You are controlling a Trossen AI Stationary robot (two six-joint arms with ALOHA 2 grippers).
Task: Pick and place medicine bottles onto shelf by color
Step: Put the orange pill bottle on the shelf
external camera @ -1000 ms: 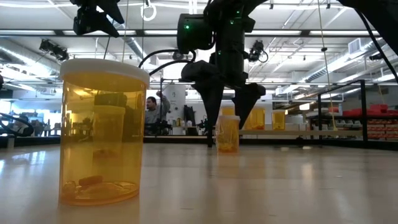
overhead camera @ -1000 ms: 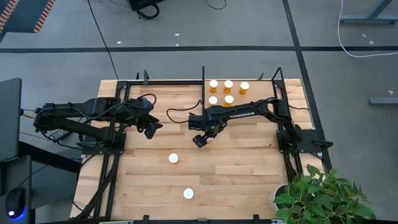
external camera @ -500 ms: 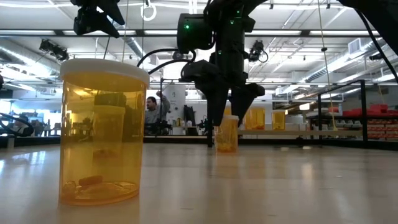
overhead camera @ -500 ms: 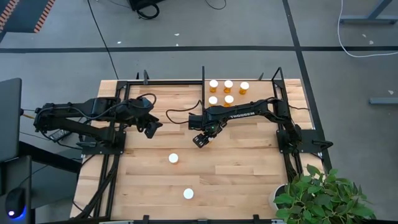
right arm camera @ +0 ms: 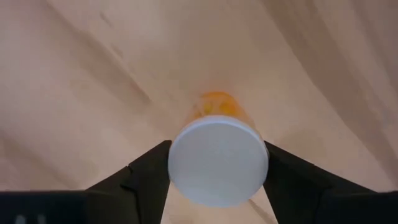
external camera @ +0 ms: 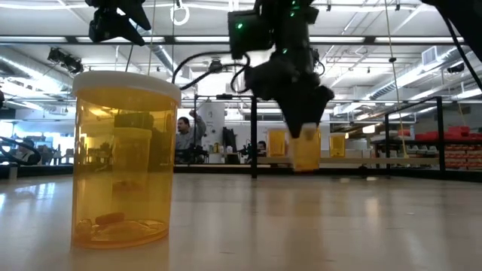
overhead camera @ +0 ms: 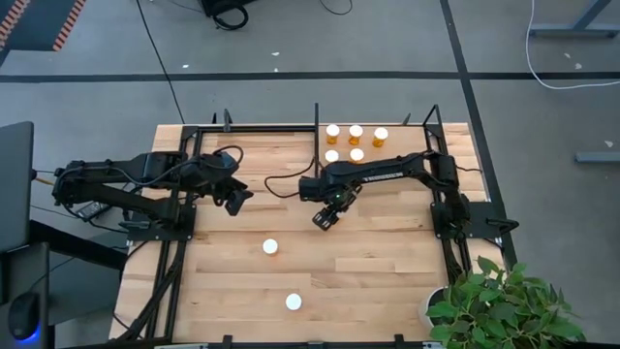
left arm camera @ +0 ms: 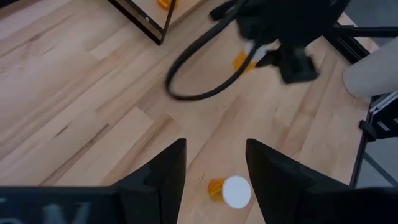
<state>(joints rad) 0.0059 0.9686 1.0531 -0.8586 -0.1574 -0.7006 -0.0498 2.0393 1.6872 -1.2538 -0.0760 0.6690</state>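
Right gripper (overhead camera: 323, 218) jaws clamp a medicine bottle (right arm camera: 217, 159) above mid-table; left gripper (left arm camera: 214, 180) jaws parted, empty. Five bottles (overhead camera: 356, 131) stand on the shelf (overhead camera: 407, 136); two (overhead camera: 270, 247) wait on the table (overhead camera: 368, 281).

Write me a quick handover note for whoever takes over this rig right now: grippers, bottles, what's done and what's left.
Right gripper: shut on a medicine bottle, lifted off the table mid-table.
Left gripper: open, empty, waiting at the table's left.
Done: five bottles on the shelf at the far side.
Left: place the held bottle; two more stand on the tabletop, one mid-table, one nearer the front.
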